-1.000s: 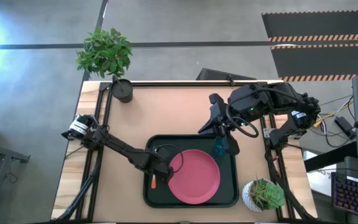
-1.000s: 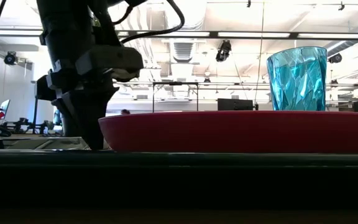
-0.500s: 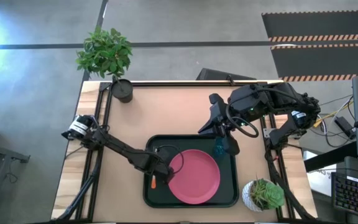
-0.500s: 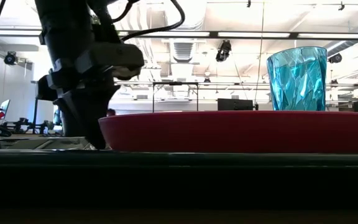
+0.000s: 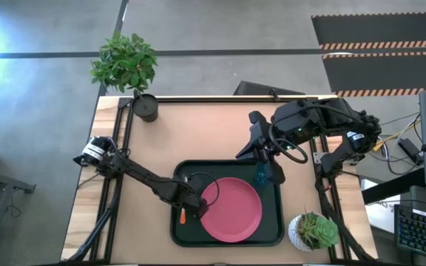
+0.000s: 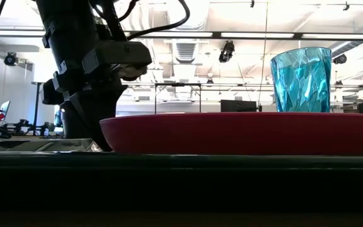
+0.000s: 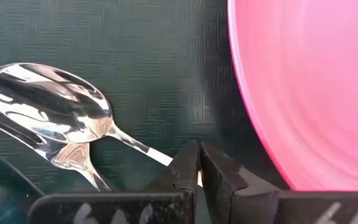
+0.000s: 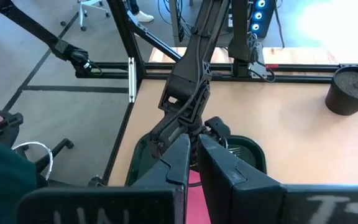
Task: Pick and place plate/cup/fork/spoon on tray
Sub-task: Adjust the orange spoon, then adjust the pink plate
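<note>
Wooden table (image 5: pixel 198 133) bears the dark tray (image 5: pixel 228 239) on grey floor (image 5: pixel 43 96).

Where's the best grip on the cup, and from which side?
Take the cup across its upper wall, coming straight down with the right claw. It stands upright, open end up, near the tray's far right corner; the plate crowds one side, so a low side approach looks blocked. The left claw is shut on the spoon.
</note>
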`<state>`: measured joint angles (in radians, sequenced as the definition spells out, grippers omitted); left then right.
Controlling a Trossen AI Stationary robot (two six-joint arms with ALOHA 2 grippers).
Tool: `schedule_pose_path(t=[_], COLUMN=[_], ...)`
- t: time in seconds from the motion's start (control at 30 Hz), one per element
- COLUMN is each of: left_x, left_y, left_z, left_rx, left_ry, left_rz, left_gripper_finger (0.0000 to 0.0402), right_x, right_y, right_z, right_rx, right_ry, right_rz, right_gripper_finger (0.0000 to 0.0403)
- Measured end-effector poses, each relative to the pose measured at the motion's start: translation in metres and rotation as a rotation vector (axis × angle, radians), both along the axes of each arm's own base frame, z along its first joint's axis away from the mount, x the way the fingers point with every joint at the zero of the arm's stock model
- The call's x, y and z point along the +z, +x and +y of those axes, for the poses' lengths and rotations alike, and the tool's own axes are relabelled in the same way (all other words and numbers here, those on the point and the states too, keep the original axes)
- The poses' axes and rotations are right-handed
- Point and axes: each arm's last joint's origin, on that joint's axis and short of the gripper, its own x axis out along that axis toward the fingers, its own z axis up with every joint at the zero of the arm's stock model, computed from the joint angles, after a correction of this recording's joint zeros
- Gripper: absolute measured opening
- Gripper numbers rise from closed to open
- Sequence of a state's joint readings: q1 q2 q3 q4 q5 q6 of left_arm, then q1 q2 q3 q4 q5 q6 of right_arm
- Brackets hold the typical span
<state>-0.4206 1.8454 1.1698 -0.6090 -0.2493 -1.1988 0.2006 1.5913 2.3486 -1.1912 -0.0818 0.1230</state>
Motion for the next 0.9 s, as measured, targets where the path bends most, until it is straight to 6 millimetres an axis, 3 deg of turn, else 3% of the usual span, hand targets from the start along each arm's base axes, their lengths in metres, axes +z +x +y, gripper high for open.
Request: schedule_pose_path(t=[0.7,0.9], left_x=[-0.005,0.013], left_y=[-0.008,-0.002], left_z=[0.000,-0.001], left_rx=[-0.013,-0.030], left_ry=[0.009,0.052], left_rz=[0.074,0.007], left_gripper_finger=[0.0000,0.0000], right_x=[0.000,0.001], right_y=[0.000,0.000], right_z=[0.000,0.000], right_rx=[0.001,0.001], right_ry=[-0.001,-0.001], right_rz=[-0.004,-0.008], right_gripper_finger=[0.0022,0.0022])
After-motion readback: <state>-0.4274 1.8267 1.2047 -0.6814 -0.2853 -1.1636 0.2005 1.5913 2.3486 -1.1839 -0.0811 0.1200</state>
